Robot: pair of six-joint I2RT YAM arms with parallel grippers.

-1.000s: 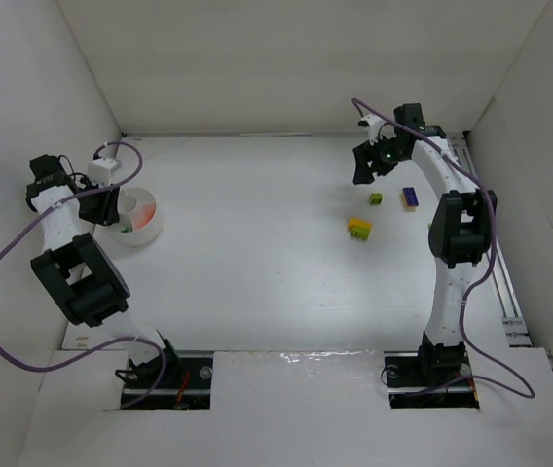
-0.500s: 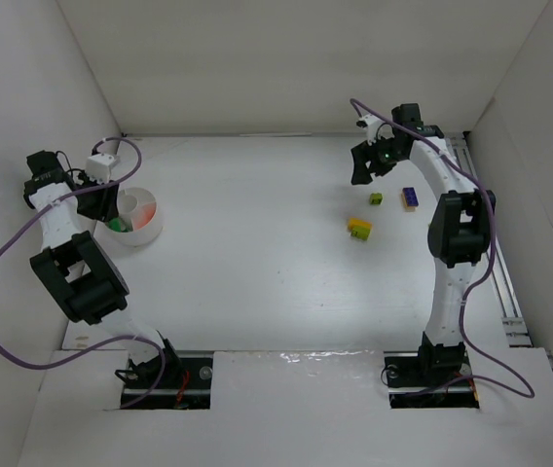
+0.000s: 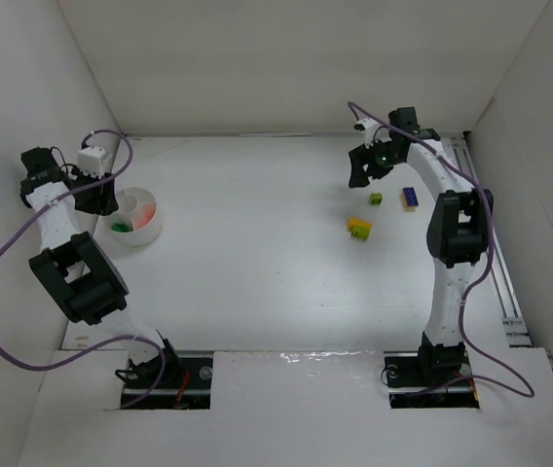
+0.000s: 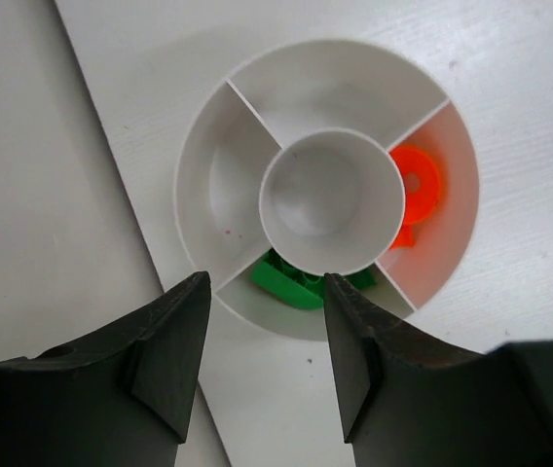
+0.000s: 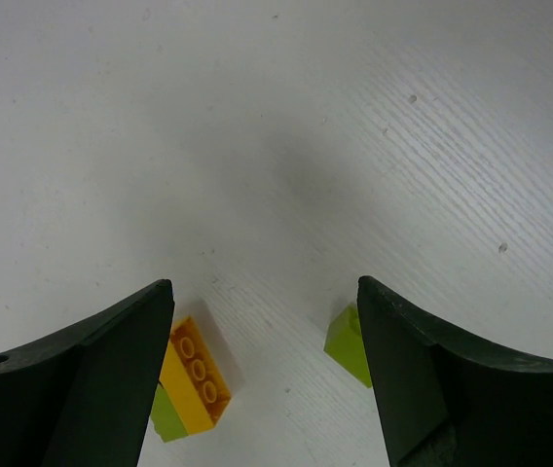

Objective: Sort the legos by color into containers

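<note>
Left gripper (image 4: 265, 316) lifted off bowl (image 4: 203, 175), jaws parted and empty, green lego (image 4: 286, 284) inside; right gripper (image 5: 265, 292) spread wide, empty, over counter (image 5: 257, 117).

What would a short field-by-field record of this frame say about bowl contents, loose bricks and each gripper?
bowl: white, divided, on the left side of the table
in bowl: green brick in one outer compartment, orange brick in the next; the rest empty
loose: yellow-on-lime stack, lime brick, purple-blue brick, all on the right side
left gripper: open, empty, above the bowl
right gripper: open, empty, above the table near the loose bricks
</note>
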